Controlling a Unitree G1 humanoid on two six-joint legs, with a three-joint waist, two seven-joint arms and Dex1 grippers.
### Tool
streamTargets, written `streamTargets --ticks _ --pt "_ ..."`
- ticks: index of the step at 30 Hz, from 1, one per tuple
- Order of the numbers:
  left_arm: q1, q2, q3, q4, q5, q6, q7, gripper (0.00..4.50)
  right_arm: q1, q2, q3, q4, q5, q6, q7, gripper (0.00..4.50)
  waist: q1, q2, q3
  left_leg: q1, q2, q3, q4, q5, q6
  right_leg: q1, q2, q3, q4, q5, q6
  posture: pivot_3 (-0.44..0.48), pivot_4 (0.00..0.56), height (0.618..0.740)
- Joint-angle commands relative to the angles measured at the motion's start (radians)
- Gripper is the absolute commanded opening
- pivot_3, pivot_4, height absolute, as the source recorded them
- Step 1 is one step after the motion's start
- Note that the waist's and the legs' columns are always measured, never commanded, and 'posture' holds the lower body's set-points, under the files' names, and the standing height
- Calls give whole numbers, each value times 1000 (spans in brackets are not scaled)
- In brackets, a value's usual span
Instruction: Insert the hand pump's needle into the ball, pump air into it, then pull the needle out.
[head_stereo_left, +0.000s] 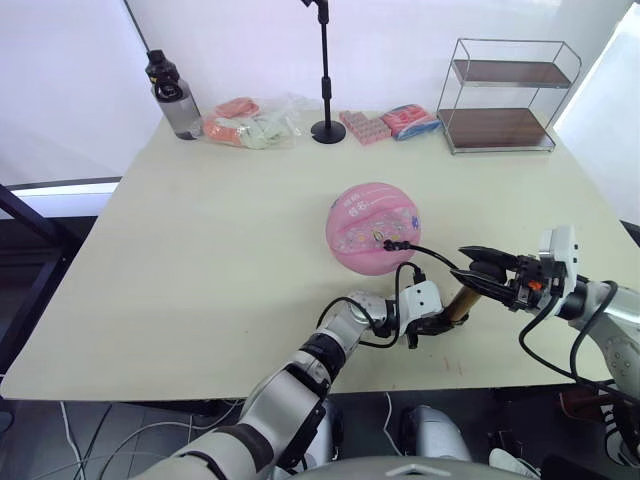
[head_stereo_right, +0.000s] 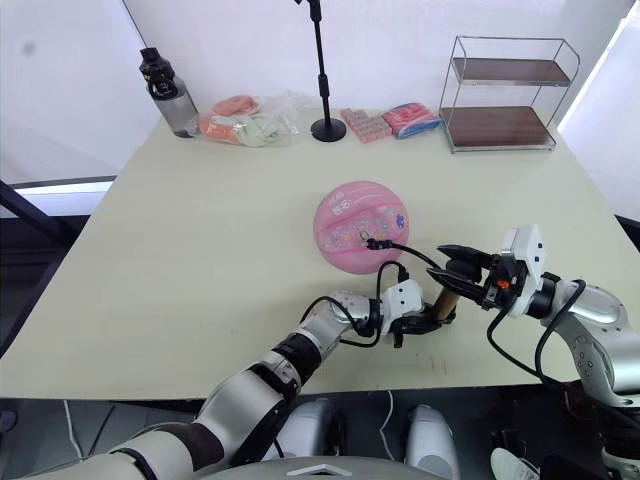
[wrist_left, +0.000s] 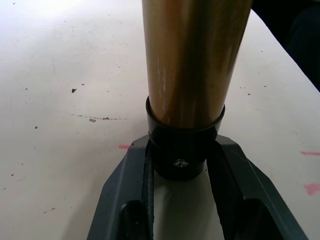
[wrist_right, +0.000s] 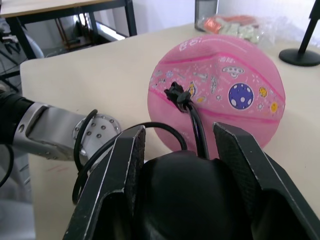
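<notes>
The pink ball (head_stereo_left: 372, 227) rests on the table (head_stereo_left: 200, 260) near its middle. The pump's black hose (head_stereo_left: 425, 252) runs to a black fitting (wrist_right: 175, 92) pressed against the ball's side; the needle itself is hidden. The hand pump (head_stereo_left: 459, 302) stands tilted near the table's front edge, just right of the ball. My left gripper (head_stereo_left: 435, 322) is shut on the black end cap (wrist_left: 180, 150) at the foot of the bronze barrel (wrist_left: 192, 55). My right gripper (head_stereo_left: 470, 268) is shut on the black handle (wrist_right: 190, 200) at the pump's top.
Along the table's far edge stand a dark water bottle (head_stereo_left: 172, 95), a clear bag of packets (head_stereo_left: 250, 122), a black microphone stand (head_stereo_left: 327, 70), pink packs (head_stereo_left: 385, 122) and a wire shelf rack (head_stereo_left: 505, 95). The table's front edge lies close in front of the pump.
</notes>
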Motion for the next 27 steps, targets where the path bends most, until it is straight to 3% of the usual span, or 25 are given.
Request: streamTargets --ticks 1,12,22,24,27 --pt "46 39 -37 52 55 49 -15 1072 -46 -55 -77 -54 102 104 1 1648 1 2 2 -1 0 0 0 0 0 -1 -1 0 0 0 0 0 150 740" --pt "58 46 -38 45 55 53 -19 1072 -315 -277 -295 -50 416 383 -13 1648 1 13 10 -4 -1 1 0 0 0 -3 -2 1 -1 0 0 0 150 740" --pt "63 49 -39 35 52 60 -25 1072 -506 -379 -333 61 489 503 -12 1648 0 16 19 -6 -2 3 -1 2 -3 -6 -6 1 -1 0 0 0 150 740" --pt "62 49 -39 35 52 60 -25 1072 -526 -371 -331 68 498 518 -23 1648 0 18 21 -7 -2 3 -1 2 -4 -7 -6 1 -1 2 4 0 150 740" --pt "59 48 -39 35 50 61 -25 1072 -429 -345 -289 11 434 505 10 1648 1 18 21 -10 -3 3 0 3 -4 -9 -5 0 -1 2 4 0 150 740"
